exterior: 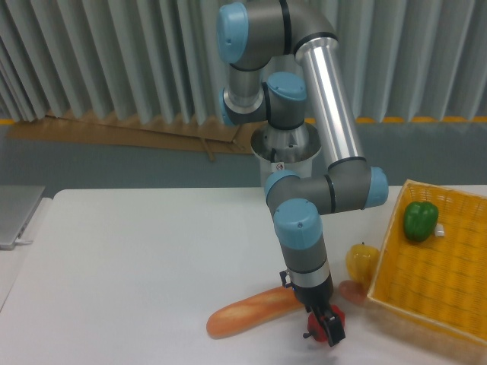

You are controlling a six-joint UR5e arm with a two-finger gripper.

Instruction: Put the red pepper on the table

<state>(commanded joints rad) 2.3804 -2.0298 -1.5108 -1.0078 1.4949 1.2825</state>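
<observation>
The red pepper shows only in small glossy patches around my gripper, low over the white table near its front edge. The black fingers stand close on either side of the pepper and hide most of it. The fingers look shut on it. Whether the pepper rests on the tabletop or hangs just above it cannot be told from this view.
A long bread loaf lies just left of the gripper. A yellow pepper stands to the right, beside a yellow woven basket holding a green pepper. A small brownish item lies by the basket's corner. A grey laptop edge is far left.
</observation>
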